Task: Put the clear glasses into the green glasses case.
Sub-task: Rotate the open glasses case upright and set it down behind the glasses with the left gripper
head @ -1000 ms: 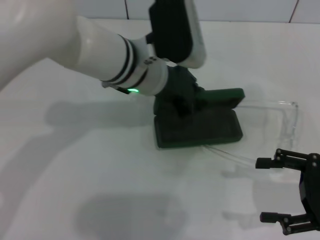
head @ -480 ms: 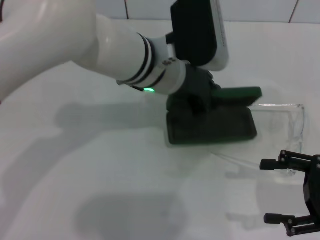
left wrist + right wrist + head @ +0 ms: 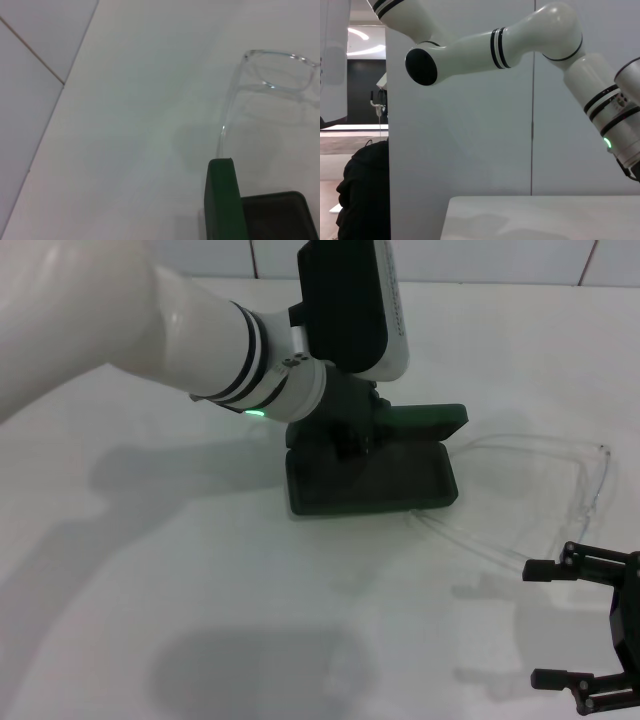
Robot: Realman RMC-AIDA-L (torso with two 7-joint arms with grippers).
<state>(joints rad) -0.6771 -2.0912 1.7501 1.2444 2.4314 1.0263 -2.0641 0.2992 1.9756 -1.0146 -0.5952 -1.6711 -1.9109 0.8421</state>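
The green glasses case (image 3: 375, 480) lies open at the middle of the white table, its lid (image 3: 425, 422) raised at the far side. My left gripper (image 3: 350, 435) reaches down onto the case's far left part and holds it. The clear glasses (image 3: 590, 480) lie just right of the case, one thin arm running along the table near the case's front right corner. In the left wrist view the case (image 3: 225, 200) and the clear glasses (image 3: 280, 70) both show. My right gripper (image 3: 530, 622) hovers open at the near right, empty, just in front of the glasses.
A tiled wall (image 3: 450, 255) borders the table's far edge. The right wrist view looks away from the table at my left arm (image 3: 520, 40) and a white wall.
The left gripper slid the case to the right, then back to the left and slightly farther away. The glasses still lie with their arms reaching the case's edge. The right gripper barely moved.
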